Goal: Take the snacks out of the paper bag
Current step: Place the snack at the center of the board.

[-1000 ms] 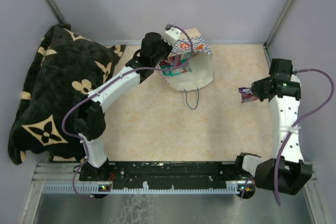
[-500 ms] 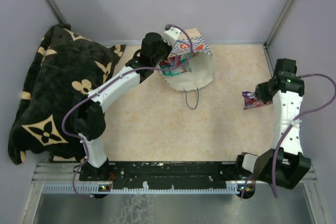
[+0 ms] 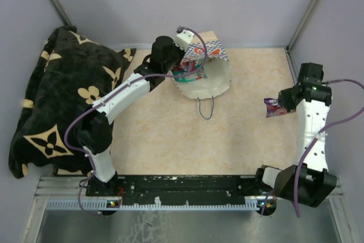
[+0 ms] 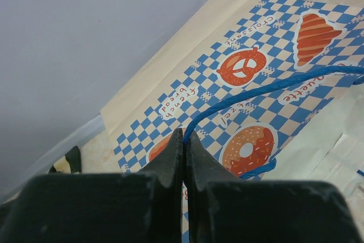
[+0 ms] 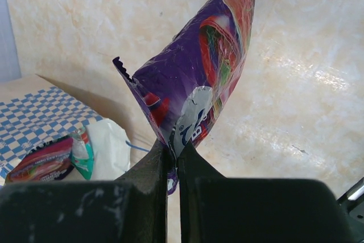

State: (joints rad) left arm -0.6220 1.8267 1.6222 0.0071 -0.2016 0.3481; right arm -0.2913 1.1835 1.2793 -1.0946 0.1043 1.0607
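The paper bag [image 3: 213, 69] lies on its side at the back of the table, mouth toward me, with snacks [image 3: 189, 72] showing inside. My left gripper [image 3: 181, 56] is shut on the bag's blue string handle [image 4: 239, 103] at its upper rim; the checkered band [image 4: 267, 83] fills the left wrist view. At the right of the table my right gripper [image 3: 278, 103] is shut on a purple snack packet [image 3: 272, 108], held up off the surface [image 5: 199, 78]. In the right wrist view the bag [image 5: 34, 123] and its pink and teal packets [image 5: 54, 157] sit at lower left.
A black blanket with tan flower motifs [image 3: 62, 101] is heaped along the left side. Grey walls close in the back and both sides. The second blue handle [image 3: 207, 106] lies loose on the table in front of the bag's mouth.
My right gripper has carried the purple packet a little further right and toward me, away from the bag. The left arm and the bag have barely moved.
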